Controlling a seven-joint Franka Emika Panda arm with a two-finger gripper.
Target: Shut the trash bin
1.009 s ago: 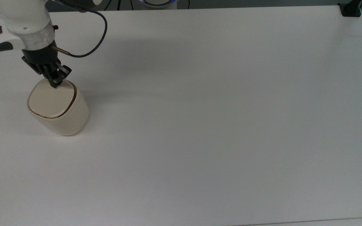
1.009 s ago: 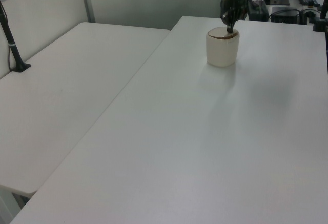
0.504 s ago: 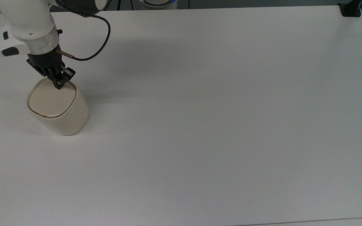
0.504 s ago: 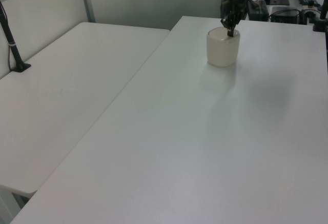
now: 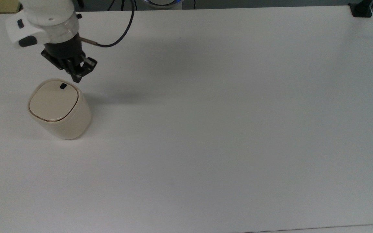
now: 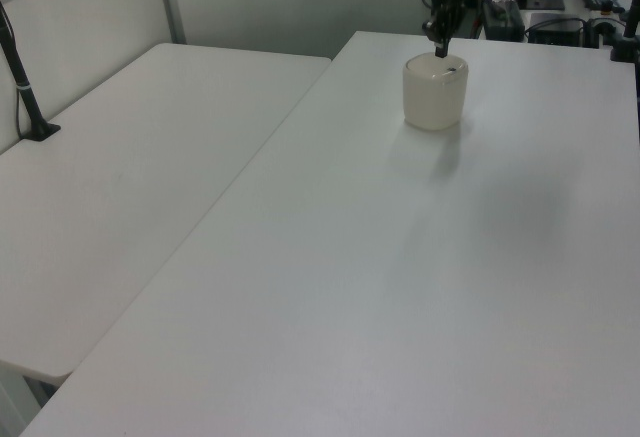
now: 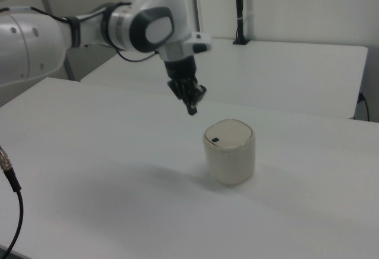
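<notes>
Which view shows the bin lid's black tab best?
The top view: it looks down on the trash bin, so the black tab stands out against the flat lid, just below the hand. The right view shows the tab smaller, at a slant. The left view shows it as a faint dark mark.

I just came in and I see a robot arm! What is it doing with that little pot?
That little pot is a trash bin on a white table, and the robot's job is to close it. The lid now lies flat on top, with its small black tab showing, so the bin looks shut. The gripper hangs in the air just beside and above the bin, not touching it, with its jaws together.
</notes>
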